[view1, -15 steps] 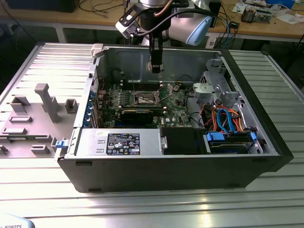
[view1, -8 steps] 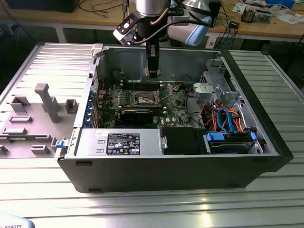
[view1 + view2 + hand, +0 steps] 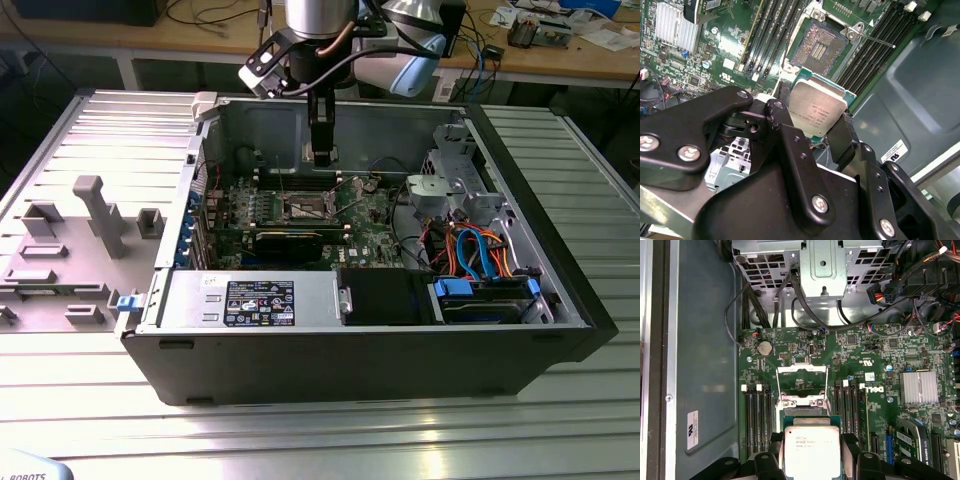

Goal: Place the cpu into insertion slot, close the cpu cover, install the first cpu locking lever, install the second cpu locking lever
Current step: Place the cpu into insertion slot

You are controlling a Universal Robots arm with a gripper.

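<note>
Hand [image 3: 814, 120]: clamped on cpu [image 3: 817, 111], held by opposite edges.
Handling: judged light, rigid, fragile; gripped at edges only.

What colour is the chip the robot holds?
Silvery grey with a green rim; the cpu shows best in the second wrist view.

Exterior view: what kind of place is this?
Probably a robotics lab or workshop: an opened computer case lies on a ribbed metal table, a cluttered wooden workbench stands behind it, and the robot's claw holds the cpu over the motherboard.
</note>
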